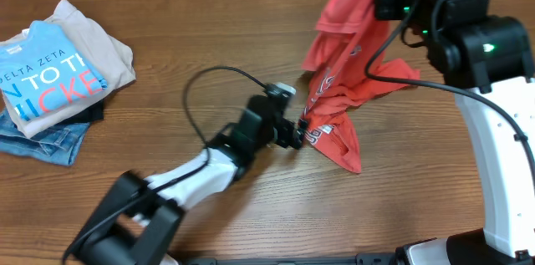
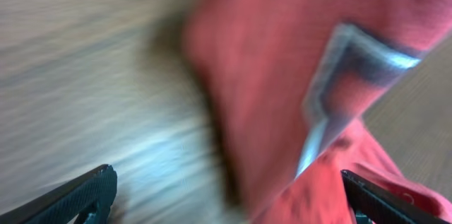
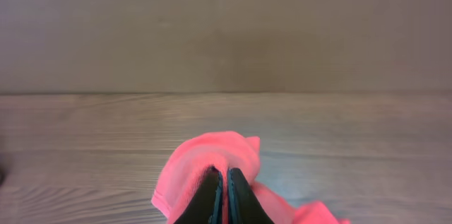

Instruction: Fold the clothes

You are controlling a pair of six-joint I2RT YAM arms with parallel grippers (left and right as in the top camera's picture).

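Limp coral T-shirt [image 1: 347,89], pinched upper right by the right gripper [image 3: 224,180], is best taken at its hem by the wide-open left gripper [image 1: 299,134].

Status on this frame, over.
Right gripper shut on coral T-shirt, held up. Left gripper open at its lower edge, not gripping. Folded pile far left, nothing obstructing.

A wooden table before a plain wall, in soft, even light.
The table [image 1: 209,22] has a mid-brown top with fine grain running lengthwise, matte apart from a pale sheen where light falls on it; that glare shows as a blurred bright patch in the left wrist view. In the right wrist view its far edge meets a flat grey-brown wall [image 3: 226,26], bare and slightly textured, with dim, shadowless lighting.
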